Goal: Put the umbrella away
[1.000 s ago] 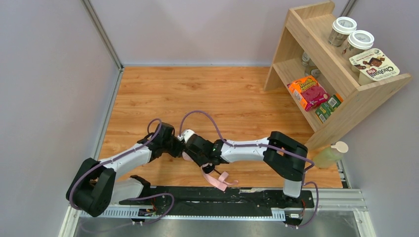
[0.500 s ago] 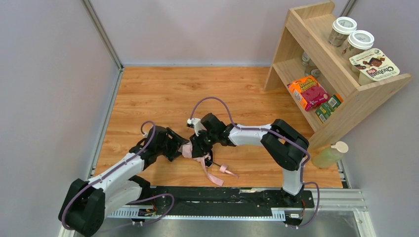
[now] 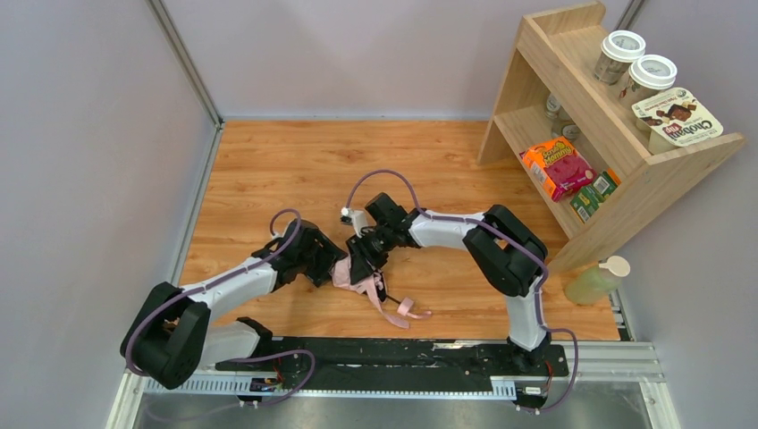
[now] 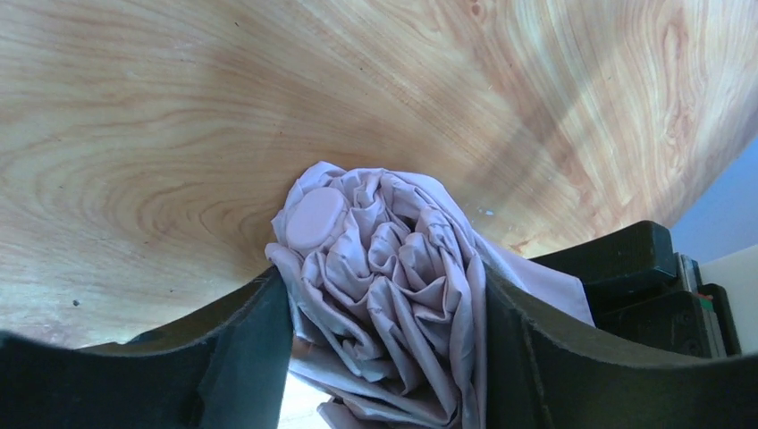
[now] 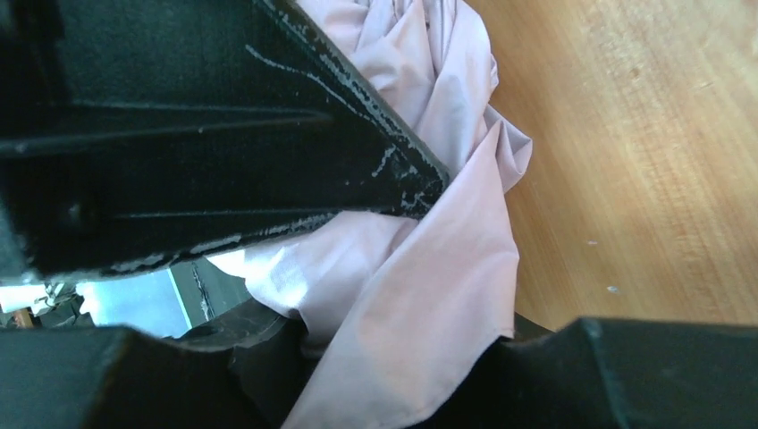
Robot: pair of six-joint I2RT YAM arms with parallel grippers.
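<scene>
The pale pink umbrella (image 3: 355,277) lies bunched on the wooden table (image 3: 268,170), near the front middle. Its pink strap (image 3: 404,309) trails toward the near edge. My left gripper (image 3: 329,264) comes from the left and is closing on the umbrella's folded end; the crumpled canopy (image 4: 384,268) fills the gap between its fingers (image 4: 241,357). My right gripper (image 3: 362,261) comes from the right and holds loose pink fabric (image 5: 420,304) between its fingers (image 5: 626,375). The left gripper's black body (image 5: 179,134) sits just above it. The dark handle is hidden.
A slanted wooden shelf (image 3: 626,179) stands at the back right, with an orange box (image 3: 559,167), small green packs, lidded cups (image 3: 621,54) and a yoghurt tub. A pale green pump bottle (image 3: 594,281) stands at the right edge. Grey walls enclose the table.
The right arm has swung away from the near edge, so its gripper now meets the umbrella from farther back. The umbrella and strap have shifted slightly away from the front edge. The left gripper edged right.
</scene>
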